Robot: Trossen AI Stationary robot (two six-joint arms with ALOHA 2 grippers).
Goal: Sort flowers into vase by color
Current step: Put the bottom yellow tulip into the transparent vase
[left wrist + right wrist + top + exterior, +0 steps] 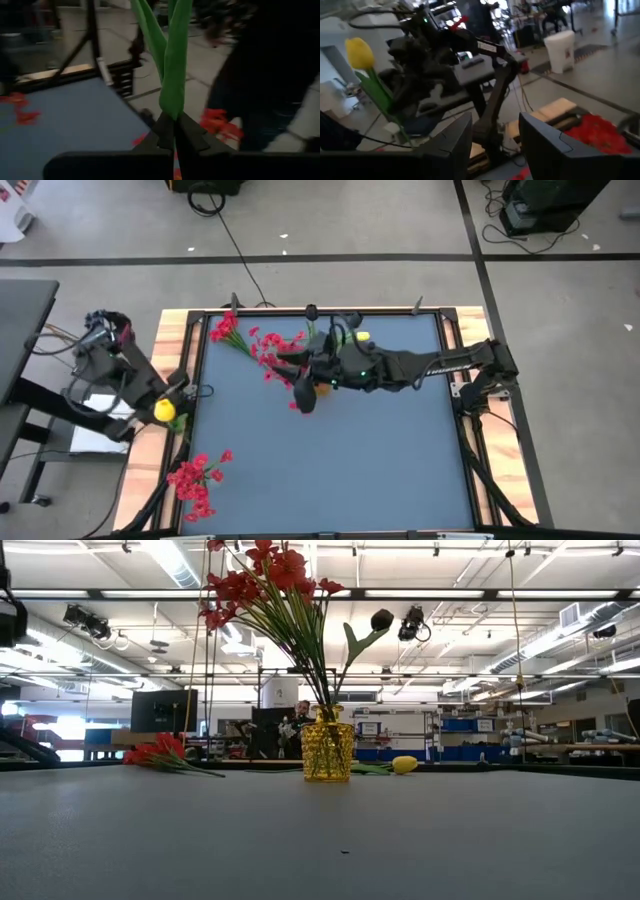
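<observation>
Left gripper [175, 131] sits off the desk's left edge, fingers [192, 134] clenched on the green stem of a yellow tulip [164, 411]; the head shows beside the left arm in the high view and again in the right wrist view. Right gripper [495, 135] reaches over the desk [330, 460] centre-back, above the yellow vase [328, 750], fingers spread apart with nothing between them. Vase stands upright near the desk middle, holding red flowers [262, 578] plus one dark bud [381, 619] on a leafy stem. More red flowers [235, 335] lie flat at the back left of the desk, another red bunch [197, 480] at the front-left corner. A second yellow tulip [403, 764] lies on the desk behind the vase.
</observation>
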